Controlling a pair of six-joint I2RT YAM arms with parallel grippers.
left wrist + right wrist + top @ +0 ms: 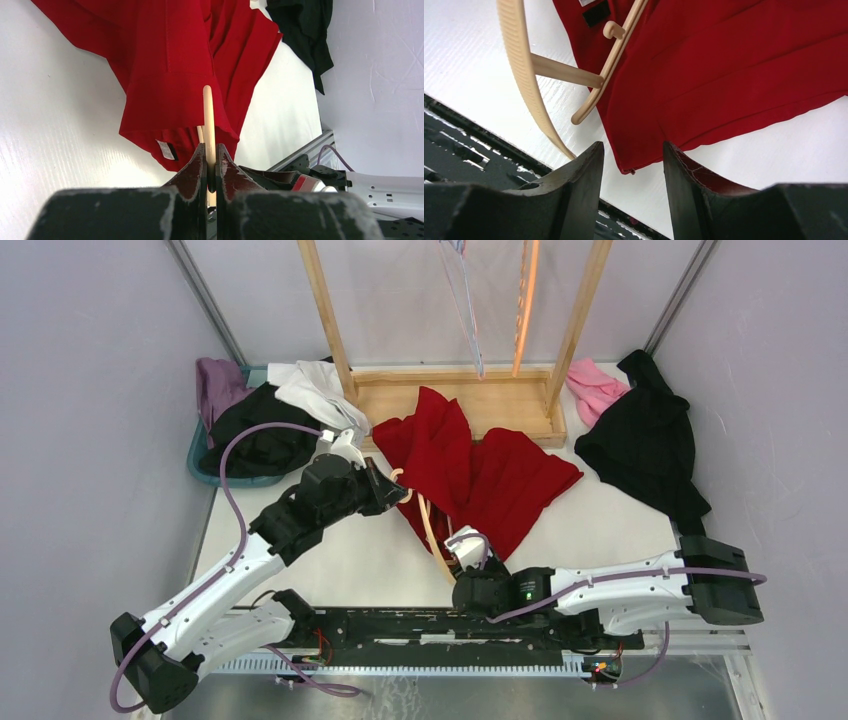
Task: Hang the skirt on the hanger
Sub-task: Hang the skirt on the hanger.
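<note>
The red skirt (500, 475) lies spread on the white table in front of the wooden rack. A beige hanger (432, 530) runs along its left edge, partly tucked into the fabric. My left gripper (395, 490) is shut on a thin bar of the hanger (208, 120), whose tip is in front of the skirt. My right gripper (470, 545) hovers open just above the table at the skirt's near corner (639, 165), holding nothing. The hanger's curved arm (519, 55) and hook end sit to the left of its fingers.
A wooden rack base (455, 400) stands behind the skirt, with a clear hanger (465, 310) and an orange one (525, 300) hanging above it. A teal bin (215, 465) of dark and white clothes is at left. A black garment (645, 445) and a pink one (595, 385) lie at right.
</note>
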